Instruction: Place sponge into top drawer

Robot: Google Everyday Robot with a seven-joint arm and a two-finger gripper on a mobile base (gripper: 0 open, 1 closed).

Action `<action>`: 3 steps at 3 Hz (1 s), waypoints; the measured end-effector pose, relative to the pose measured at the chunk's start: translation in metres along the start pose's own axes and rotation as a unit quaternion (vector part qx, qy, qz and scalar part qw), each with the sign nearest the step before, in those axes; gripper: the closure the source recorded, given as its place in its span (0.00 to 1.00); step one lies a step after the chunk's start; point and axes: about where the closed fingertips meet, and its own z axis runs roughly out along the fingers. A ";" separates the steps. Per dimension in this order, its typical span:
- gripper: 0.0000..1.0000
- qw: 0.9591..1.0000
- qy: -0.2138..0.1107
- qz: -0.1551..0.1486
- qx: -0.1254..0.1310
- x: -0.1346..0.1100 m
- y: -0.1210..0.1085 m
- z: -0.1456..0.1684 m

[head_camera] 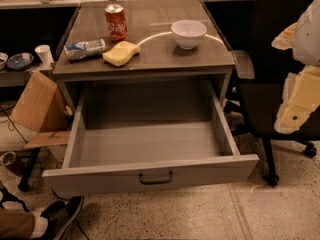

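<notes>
The sponge [120, 53], a soft pale-yellow waisted block, lies upper left on the glossy tabletop [165, 59], below a red soda can [116, 22] with white script. The flat-fronted grey top drawer [150, 176] stands open. The gripper [299, 101] hangs at the right edge, parted.

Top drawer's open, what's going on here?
Nothing is being handled right now. The sponge lies on the tabletop between the soda can, the blue-and-silver can and the white bowl. The top drawer is pulled out with nothing inside. The gripper is at the right edge of view, well away from the sponge.
</notes>
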 end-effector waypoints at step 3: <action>0.00 0.997 -0.066 0.005 0.033 -0.055 -0.062 0.000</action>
